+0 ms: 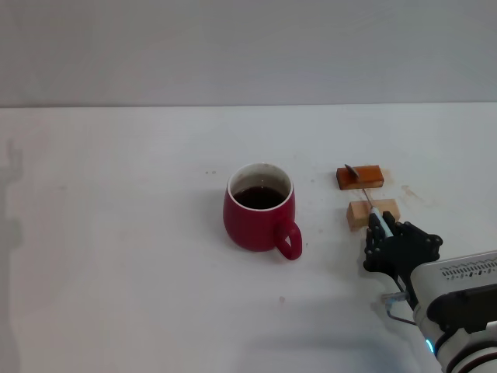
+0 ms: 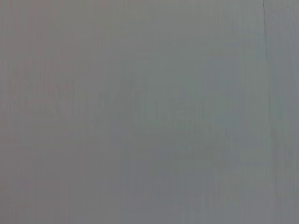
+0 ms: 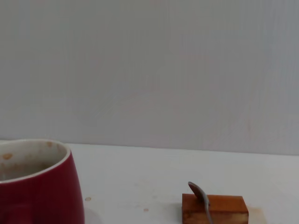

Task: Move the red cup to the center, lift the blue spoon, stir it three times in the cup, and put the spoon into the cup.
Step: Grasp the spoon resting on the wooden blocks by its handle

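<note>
The red cup (image 1: 256, 219) stands upright near the middle of the white table (image 1: 116, 233), its loop handle towards me and to the right, with dark liquid inside. It also shows in the right wrist view (image 3: 39, 191). The blue spoon (image 1: 365, 196) lies across two wooden blocks right of the cup. Its grey bowl rests on the far block and shows in the right wrist view (image 3: 198, 192). Its pale handle runs towards me into my right gripper (image 1: 382, 230), which sits at the handle's near end, low over the table. My left gripper is out of view.
A dark brown block (image 1: 359, 177) and a lighter block (image 1: 359, 215) lie right of the cup under the spoon. The dark block also shows in the right wrist view (image 3: 219, 209). A grey wall stands behind the table. The left wrist view shows only a blank grey surface.
</note>
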`<move>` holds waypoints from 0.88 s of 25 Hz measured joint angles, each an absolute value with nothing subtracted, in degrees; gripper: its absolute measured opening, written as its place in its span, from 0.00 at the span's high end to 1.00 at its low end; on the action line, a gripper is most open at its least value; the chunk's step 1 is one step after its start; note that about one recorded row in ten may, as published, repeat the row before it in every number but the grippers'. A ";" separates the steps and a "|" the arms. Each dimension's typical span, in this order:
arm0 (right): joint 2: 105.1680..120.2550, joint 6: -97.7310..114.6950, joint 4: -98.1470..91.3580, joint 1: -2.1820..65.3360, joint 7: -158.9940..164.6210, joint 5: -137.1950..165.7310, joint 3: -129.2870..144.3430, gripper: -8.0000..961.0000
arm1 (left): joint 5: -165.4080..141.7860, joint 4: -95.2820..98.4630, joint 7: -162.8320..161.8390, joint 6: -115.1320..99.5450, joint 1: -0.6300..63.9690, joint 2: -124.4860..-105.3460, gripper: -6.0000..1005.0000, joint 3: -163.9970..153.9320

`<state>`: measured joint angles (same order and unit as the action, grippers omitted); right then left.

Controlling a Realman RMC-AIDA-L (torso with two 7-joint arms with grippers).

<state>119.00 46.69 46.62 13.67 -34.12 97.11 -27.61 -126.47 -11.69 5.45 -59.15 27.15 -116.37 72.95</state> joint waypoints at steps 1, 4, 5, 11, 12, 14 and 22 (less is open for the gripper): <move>119.00 46.72 46.60 13.67 -34.11 97.12 -27.61 0.84 | -126.47 -11.69 5.45 -59.14 27.15 -116.37 0.34 72.95; 118.98 46.49 46.42 13.79 -34.06 97.06 -27.64 0.84 | -126.47 -11.69 5.45 -59.15 27.16 -116.37 0.34 72.95; 118.96 46.41 46.38 13.84 -34.02 96.97 -27.65 0.84 | -126.47 -11.69 5.45 -59.15 27.16 -116.37 0.34 72.95; 118.91 46.32 46.13 13.73 -33.79 96.73 -27.83 0.85 | -126.47 -11.69 5.45 -59.14 27.17 -116.37 0.34 72.95; 118.92 46.32 46.07 13.73 -33.77 96.70 -27.87 0.85 | -126.47 -11.69 5.45 -59.15 27.19 -116.37 0.34 72.95; 119.00 46.31 45.90 13.75 -33.76 96.67 -27.91 0.85 | -126.47 -11.69 5.46 -59.14 27.25 -116.37 0.34 72.95; 119.20 46.31 45.97 13.70 -33.72 96.33 -27.95 0.85 | -126.47 -11.69 5.51 -59.14 27.32 -116.37 0.34 72.95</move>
<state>119.20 46.31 45.97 13.70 -33.72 96.33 -27.95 -126.47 -11.69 5.51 -59.14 27.32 -116.37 72.95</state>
